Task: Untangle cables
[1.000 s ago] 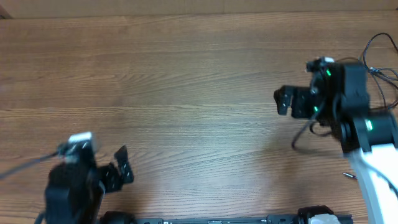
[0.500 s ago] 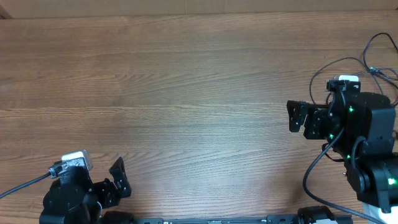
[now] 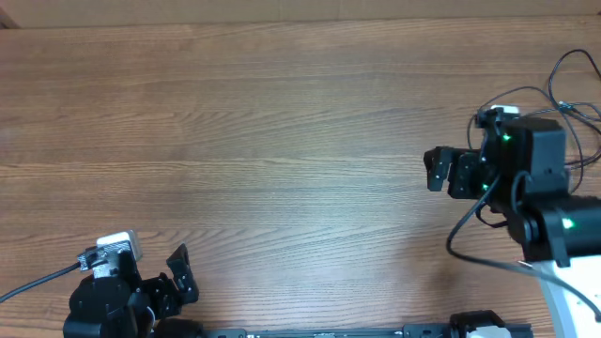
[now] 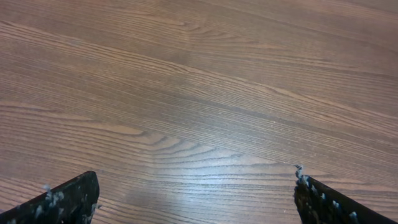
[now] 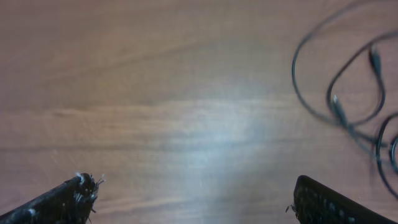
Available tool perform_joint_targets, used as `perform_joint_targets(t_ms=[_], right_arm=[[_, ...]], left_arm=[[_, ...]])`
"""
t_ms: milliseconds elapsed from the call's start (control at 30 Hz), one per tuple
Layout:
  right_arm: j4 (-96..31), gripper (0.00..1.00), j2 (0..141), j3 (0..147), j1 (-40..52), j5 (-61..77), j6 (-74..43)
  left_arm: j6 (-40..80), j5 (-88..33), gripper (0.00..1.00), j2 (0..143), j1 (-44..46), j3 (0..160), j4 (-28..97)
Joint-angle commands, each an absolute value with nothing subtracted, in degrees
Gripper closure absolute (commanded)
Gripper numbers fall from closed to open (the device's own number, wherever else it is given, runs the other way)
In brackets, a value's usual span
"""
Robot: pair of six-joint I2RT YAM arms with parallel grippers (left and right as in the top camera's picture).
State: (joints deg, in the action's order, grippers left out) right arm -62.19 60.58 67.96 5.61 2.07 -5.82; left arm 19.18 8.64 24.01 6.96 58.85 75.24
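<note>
several thin, looping black cables (image 5: 336, 104)

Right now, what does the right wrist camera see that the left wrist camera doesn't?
Only the right wrist view shows the cables: thin black loops with small plug ends, slightly blurred, lying toward its right edge. The left wrist view shows nothing of its own, just sharper wood grain. Both show the wooden table and two dark fingers spread wide at the bottom corners, those of the right gripper and the left gripper.

Even, bright lighting, pale glare patch on the table (image 5: 205, 143), right wrist view blurred, left wrist view sharp
</note>
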Motion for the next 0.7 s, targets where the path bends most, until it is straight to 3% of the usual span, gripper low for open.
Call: perform_joint_targets(t_ms=[0, 300, 667], right_arm=[[-61.0, 0.00, 62.1, 67.5, 5.4, 1.9, -6.0], [-44.9, 0.00, 55.4, 63.6, 5.4, 0.0, -4.0], [-13.3, 0.00, 27.2, 33.4, 5.4, 0.1, -4.1]], left_arm=[[19.7, 9.0, 0.00, 23.9, 6.7, 58.6, 75.2], [19.7, 9.0, 0.00, 23.9, 6.7, 58.6, 75.2], [19.7, 9.0, 0.00, 23.9, 6.7, 58.6, 75.2]])
